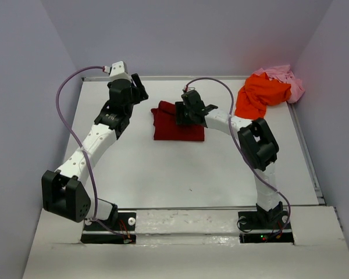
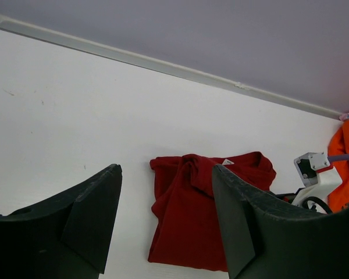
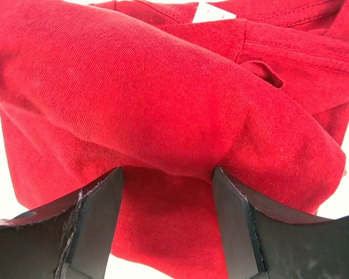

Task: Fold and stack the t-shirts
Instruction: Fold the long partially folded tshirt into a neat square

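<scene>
The dark red t-shirt (image 1: 175, 131) lies folded into a rough rectangle at the middle back of the table; it also shows in the left wrist view (image 2: 186, 221). My right gripper (image 1: 183, 114) is low over its right part, jaws open, with a thick roll of red cloth (image 3: 163, 87) lying across the fingertips (image 3: 102, 192). My left gripper (image 1: 141, 88) is open and empty, held above the table to the left of the red shirt. The bright orange t-shirt (image 1: 259, 96) lies crumpled at the back right, with the pale pink t-shirt (image 1: 285, 77) bunched behind it.
The table's back rail (image 2: 163, 65) and the grey walls close in the back and sides. The right arm's wrist (image 2: 314, 174) sits over the red shirt's right edge. Bare white table (image 1: 180, 174) lies in front of the shirt.
</scene>
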Tool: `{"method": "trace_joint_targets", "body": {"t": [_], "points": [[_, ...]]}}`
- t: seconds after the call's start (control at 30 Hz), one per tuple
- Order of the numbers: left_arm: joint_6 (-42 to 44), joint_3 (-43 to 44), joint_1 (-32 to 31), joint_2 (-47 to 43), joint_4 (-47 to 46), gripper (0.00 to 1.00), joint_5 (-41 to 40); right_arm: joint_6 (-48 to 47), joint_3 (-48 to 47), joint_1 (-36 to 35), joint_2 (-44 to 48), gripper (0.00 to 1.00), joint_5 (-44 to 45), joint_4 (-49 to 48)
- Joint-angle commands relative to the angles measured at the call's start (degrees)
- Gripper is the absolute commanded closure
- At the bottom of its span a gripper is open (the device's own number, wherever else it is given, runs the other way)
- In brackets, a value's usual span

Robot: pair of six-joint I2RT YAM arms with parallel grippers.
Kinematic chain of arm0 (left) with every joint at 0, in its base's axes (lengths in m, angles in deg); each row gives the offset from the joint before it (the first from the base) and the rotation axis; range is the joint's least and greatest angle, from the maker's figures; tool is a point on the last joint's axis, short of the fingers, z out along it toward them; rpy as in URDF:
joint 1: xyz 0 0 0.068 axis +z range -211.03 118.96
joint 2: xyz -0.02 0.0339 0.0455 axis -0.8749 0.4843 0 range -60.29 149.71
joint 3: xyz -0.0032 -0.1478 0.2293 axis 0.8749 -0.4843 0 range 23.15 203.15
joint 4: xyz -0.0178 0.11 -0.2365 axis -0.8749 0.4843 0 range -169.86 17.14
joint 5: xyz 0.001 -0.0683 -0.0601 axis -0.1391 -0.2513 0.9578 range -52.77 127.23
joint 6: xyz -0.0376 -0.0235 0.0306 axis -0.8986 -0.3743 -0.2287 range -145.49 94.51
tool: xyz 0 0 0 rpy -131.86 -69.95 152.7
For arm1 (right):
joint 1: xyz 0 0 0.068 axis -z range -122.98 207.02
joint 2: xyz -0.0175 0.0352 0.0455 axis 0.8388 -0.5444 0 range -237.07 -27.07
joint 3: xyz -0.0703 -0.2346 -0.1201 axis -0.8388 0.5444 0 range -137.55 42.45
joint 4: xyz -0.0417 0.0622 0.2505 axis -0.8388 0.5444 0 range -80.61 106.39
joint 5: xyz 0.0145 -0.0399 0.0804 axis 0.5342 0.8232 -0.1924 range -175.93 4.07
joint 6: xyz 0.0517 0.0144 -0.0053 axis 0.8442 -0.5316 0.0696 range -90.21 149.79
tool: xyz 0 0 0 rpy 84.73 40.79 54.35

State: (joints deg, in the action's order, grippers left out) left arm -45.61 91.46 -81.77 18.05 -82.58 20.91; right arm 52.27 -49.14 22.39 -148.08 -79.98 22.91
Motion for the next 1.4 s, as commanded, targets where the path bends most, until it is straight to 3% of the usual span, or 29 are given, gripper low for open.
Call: {"method": "trace_joint_targets", "body": {"t": [0.0,0.73,1.13,1.37], "points": [[-0.45,0.68,0.60,-1.88,-2.29,0.27,0.76,1.42,-4.12,-0.61,-0.98,0.33,-1.65,0.89],[-0.80,0.77,1.66,-1.35,-2.46,0.27,2.34,5.47,2.91,-6.68,8.33,0.34,0.29,4.24],[-0.97,0.59,1.75,-1.44,-2.64,0.27,3.04,-0.68,-6.57,-6.68,-1.41,0.35,12.14,9.41],[-0.89,0.33,1.83,-1.62,-2.82,0.27,3.22,-2.26,-11.93,-5.62,-5.55,0.35,13.29,10.91]]}}
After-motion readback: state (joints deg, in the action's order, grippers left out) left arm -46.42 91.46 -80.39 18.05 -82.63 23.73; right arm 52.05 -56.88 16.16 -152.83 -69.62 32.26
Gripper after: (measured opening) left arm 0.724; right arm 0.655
